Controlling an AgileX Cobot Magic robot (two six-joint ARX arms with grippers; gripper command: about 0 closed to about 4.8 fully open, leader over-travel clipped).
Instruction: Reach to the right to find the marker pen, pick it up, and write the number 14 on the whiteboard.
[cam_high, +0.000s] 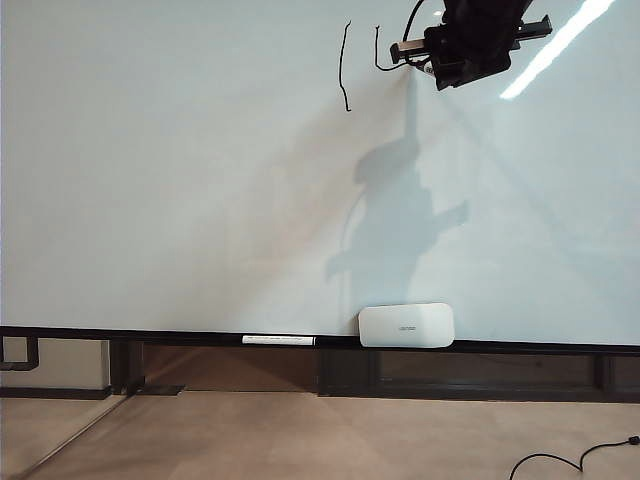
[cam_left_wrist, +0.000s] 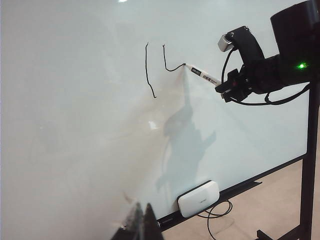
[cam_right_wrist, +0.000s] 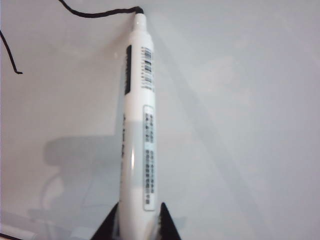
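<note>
Marker pen (cam_right_wrist: 140, 125): white barrel, dark tip touching the whiteboard (cam_high: 180, 180) high up, right of centre, at the end of a curved black stroke (cam_left_wrist: 172, 66); a longer vertical stroke (cam_high: 343, 68) stands just left. Right gripper (cam_right_wrist: 139, 220): jaws pinching the pen's rear end, close under the board's top edge. Left gripper (cam_left_wrist: 141, 222): about level with the right one; jaws' state cannot be told. Eraser (cam_high: 406, 325) and a white stick pen (cam_high: 278, 340) on the rail. Broad bare board leftward and below.

Glossy whiteboard (cam_high: 200, 180), smooth plastic marker pen (cam_right_wrist: 137, 125)
</note>
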